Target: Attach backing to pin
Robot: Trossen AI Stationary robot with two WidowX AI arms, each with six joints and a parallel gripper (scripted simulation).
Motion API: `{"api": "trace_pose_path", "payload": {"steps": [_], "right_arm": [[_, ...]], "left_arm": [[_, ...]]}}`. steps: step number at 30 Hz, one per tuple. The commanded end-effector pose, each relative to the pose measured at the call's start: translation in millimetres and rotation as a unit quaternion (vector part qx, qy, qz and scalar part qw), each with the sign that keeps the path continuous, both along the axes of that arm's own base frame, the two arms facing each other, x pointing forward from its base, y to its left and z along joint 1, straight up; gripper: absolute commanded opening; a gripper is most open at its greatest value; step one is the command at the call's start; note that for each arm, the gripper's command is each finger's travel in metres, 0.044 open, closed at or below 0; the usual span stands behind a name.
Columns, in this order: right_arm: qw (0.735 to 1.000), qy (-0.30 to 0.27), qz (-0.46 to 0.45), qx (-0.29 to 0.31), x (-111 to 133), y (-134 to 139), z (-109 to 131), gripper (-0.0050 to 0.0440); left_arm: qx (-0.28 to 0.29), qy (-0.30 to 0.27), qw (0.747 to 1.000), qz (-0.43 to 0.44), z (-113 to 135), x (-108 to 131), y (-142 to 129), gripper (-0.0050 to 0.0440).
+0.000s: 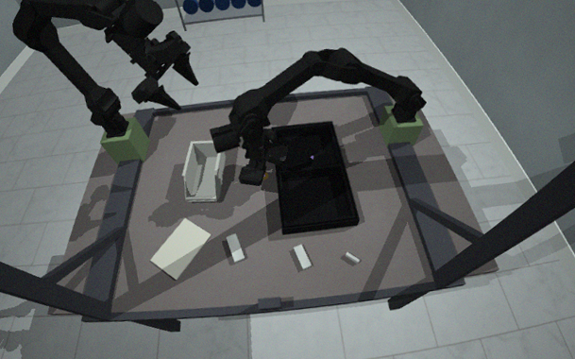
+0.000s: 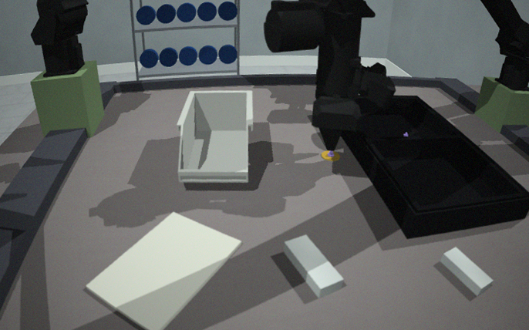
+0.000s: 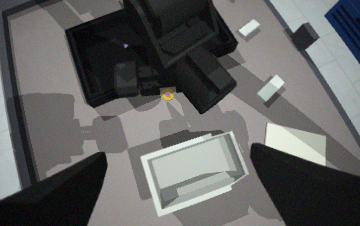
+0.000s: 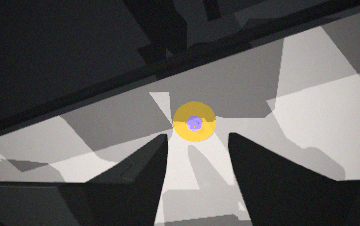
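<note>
The pin's yellow disc (image 1: pixel 266 175) (image 2: pixel 325 156) (image 3: pixel 167 98) (image 4: pixel 194 136) lies flat on the table between the bin and the black tray. A purple backing (image 2: pixel 330 153) (image 3: pixel 167 93) (image 4: pixel 194 123) sits over its middle; how far down the post it is, and which end faces the pin, I cannot tell. My right gripper (image 4: pixel 197 140) is partly open and empty, its fingertips just short of the disc in the right wrist view. My left gripper (image 1: pixel 188 96) (image 3: pixel 179 154) is wide open and empty, high behind the table's back left. The off-white bin (image 1: pixel 204 199) (image 2: pixel 213 177) (image 3: pixel 153 187) holds nothing visible.
The black two-part tray (image 1: pixel 320 227) (image 2: pixel 469 221) stands close beside the pin, with another purple backing (image 1: pixel 311 156) (image 2: pixel 405 134) (image 3: pixel 125 45) in its back part. A cream plate (image 1: pixel 179 249) (image 2: pixel 162 267) and several white blocks lie towards the front.
</note>
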State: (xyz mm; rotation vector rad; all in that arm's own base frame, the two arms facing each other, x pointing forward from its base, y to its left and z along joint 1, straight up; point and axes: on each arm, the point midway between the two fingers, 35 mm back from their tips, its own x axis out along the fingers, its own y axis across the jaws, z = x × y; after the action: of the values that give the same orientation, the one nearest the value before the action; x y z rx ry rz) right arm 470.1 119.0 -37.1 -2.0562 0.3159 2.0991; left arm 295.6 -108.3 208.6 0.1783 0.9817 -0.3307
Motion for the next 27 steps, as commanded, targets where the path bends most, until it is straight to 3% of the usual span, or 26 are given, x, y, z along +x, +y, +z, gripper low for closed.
{"api": "trace_pose_path", "payload": {"steps": [1,5,8,10,11,18,25,27], "right_arm": [[1.000,-0.024,-0.002,0.008,7.8,2.6,34.4,0.0249],[1.000,-0.024,-0.002,0.008,7.2,3.0,59.7,0.0345],[1.000,-0.020,-0.008,0.011,4.6,-0.3,59.1,0.0417],[1.000,-0.020,-0.008,0.011,4.6,-0.3,59.1,0.0417],[1.000,-0.010,-0.011,0.012,1.9,-1.8,52.1,0.0440],[0.992,-0.027,-0.086,0.091,-9.3,-16.9,84.8,0.0440],[0.956,-0.045,-0.200,0.211,-27.9,-38.7,123.5,0.0440],[0.956,-0.045,-0.200,0.211,-27.9,-38.7,123.5,0.0440]], "left_arm": [[-0.003,-0.010,1.000,0.000,7.5,0.5,-0.3,0.0440],[-0.003,-0.010,1.000,0.000,7.5,0.5,-0.3,0.0440],[-0.003,-0.010,1.000,0.000,7.5,0.5,-0.3,0.0440],[-0.003,-0.010,1.000,0.000,7.5,0.5,-0.3,0.0440],[-0.003,-0.010,1.000,0.000,7.5,0.5,-0.3,0.0440],[-0.003,-0.010,1.000,0.000,7.5,0.5,-0.3,0.0440],[-0.003,-0.010,1.000,0.000,7.5,0.5,-0.3,0.0440],[-0.003,-0.010,1.000,0.000,7.5,0.5,-0.3,0.0440]]}}
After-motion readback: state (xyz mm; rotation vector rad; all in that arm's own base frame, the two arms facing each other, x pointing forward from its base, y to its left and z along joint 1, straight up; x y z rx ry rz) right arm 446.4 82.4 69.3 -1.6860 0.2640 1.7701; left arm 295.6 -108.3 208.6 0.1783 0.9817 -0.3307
